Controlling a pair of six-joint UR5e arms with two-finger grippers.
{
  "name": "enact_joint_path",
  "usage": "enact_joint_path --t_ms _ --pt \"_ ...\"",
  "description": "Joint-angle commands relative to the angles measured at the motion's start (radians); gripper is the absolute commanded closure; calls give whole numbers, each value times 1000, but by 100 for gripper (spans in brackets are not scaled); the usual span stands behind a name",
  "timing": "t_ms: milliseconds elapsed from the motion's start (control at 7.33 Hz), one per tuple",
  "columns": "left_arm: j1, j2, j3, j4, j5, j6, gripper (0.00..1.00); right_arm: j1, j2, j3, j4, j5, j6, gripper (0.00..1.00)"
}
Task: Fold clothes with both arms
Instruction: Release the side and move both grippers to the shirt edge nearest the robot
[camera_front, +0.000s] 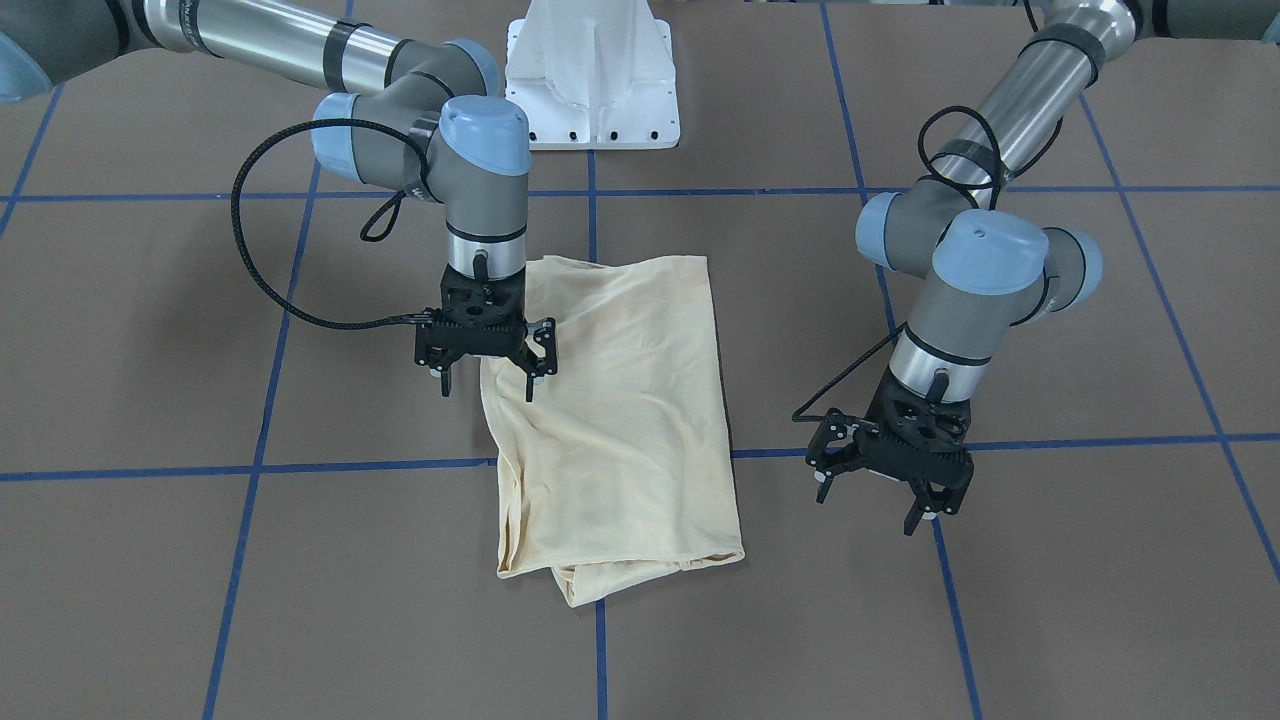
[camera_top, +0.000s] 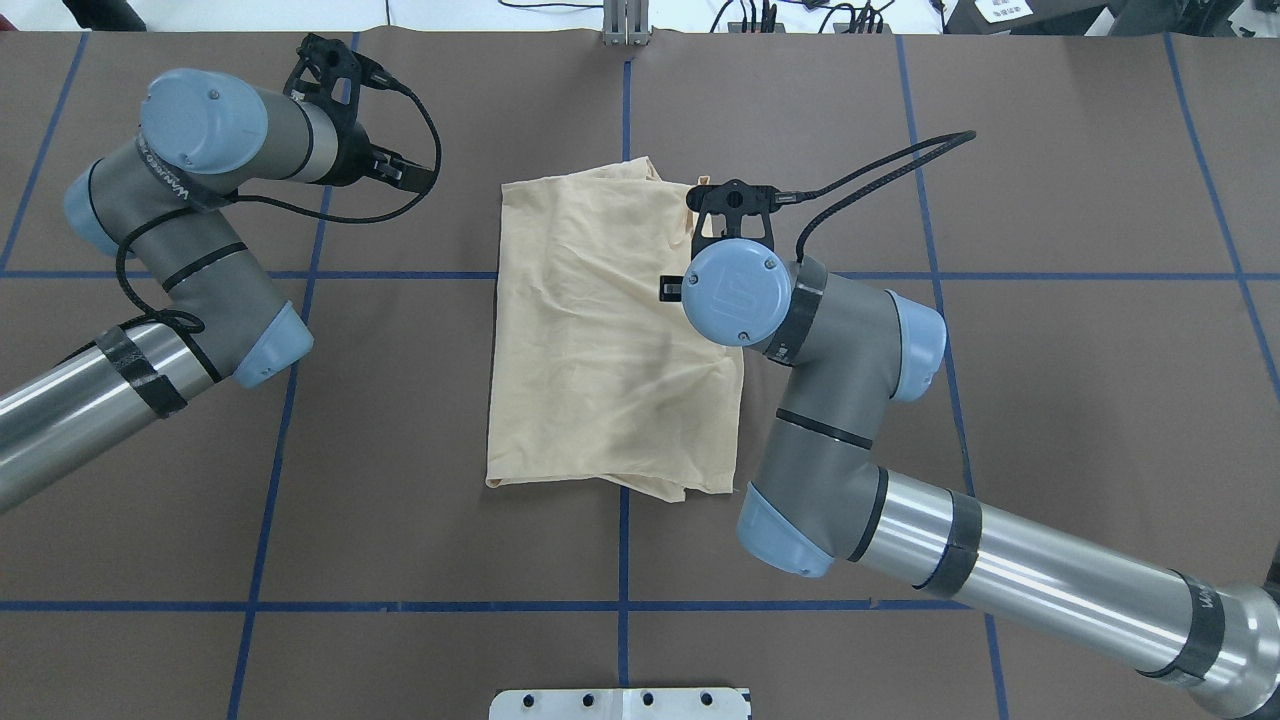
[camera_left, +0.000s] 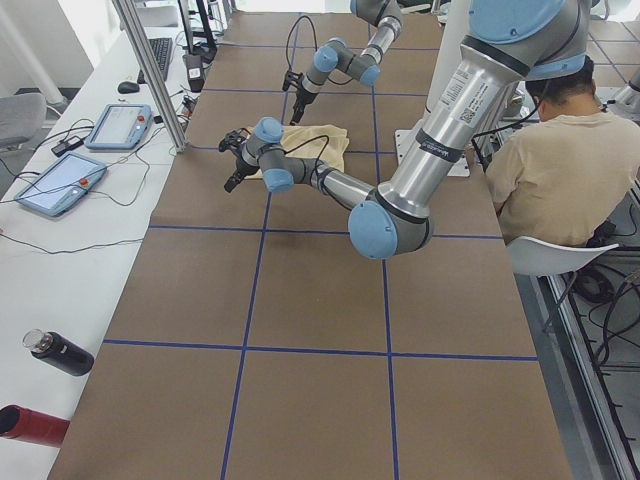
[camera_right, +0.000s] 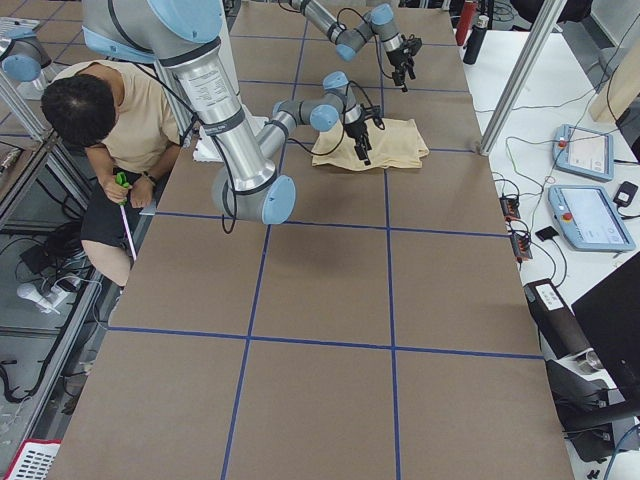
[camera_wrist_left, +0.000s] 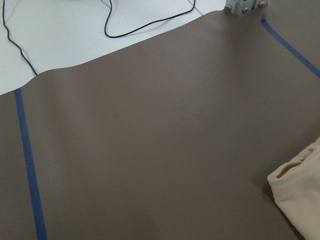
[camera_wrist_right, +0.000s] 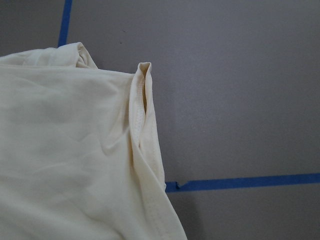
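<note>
T-shirt (camera_front: 620, 400) lies flat in the middle of the table (camera_front: 1050, 600), folded into a rough long rectangle. Print and collar are not visible, so they are probably face-down or tucked inside. In the overhead view the right gripper (camera_front: 487, 385) is at the shirt's 2 o'clock edge, pointing down at a slant. Its jaws are spread wide with nothing between them, and the cloth edge lies under it. The fingertips do not touch the fabric. Likely reason for that spot: the right wrist view shows a hem strip (camera_wrist_right: 142, 100) sticking out past the folded edge toward 12 o'clock. That side looks untidy, so it is probably the one to pinch or tuck. The left gripper (camera_front: 866, 510) is at about 10 o'clock from the shirt in the overhead view, well apart from it, over bare table. Its jaws are also wide and empty. Its wrist view is mostly table, with only a shirt corner at 4 o'clock. It is probably kept clear so it does not snag the cloth, waiting to take the opposite edge. Task looks partway done: the lengthwise folds are in and a crosswise fold is not yet done. The next move would need both grippers on corners at the same short end. Risk: the fabric is thin and layered, so a pinch may catch the top layer only and pull the stack askew. Lower layers poke out at both short ends.
</note>
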Motion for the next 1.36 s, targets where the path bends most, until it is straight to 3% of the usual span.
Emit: enact_joint_path --t_ms 0,136,273,409,546,682,955,1092,1228 --pt "8 37 -101 13 -84 -141 0 9 -18 70 14 58 44 0" --pt "16 98 -222 12 -173 -244 0 -9 -85 184 15 59 73 0" --pt "89 210 -369 13 -169 -329 0 -33 -157 286 31 59 80 0" --pt "161 281 -458 13 -140 -423 0 -44 -200 332 35 58 103 0" --pt "277 333 -502 16 1 -501 0 -49 -202 332 35 53 106 0" --pt "365 330 -505 69 89 -558 0 -51 -203 330 35 52 106 0" --pt "474 228 -484 265 134 -616 1 -54 -208 332 35 49 106 0" --pt "493 205 -476 300 153 -620 7 -57 -208 332 35 49 107 0" --pt "495 205 -470 303 153 -618 26 -58 -208 332 35 49 106 0"
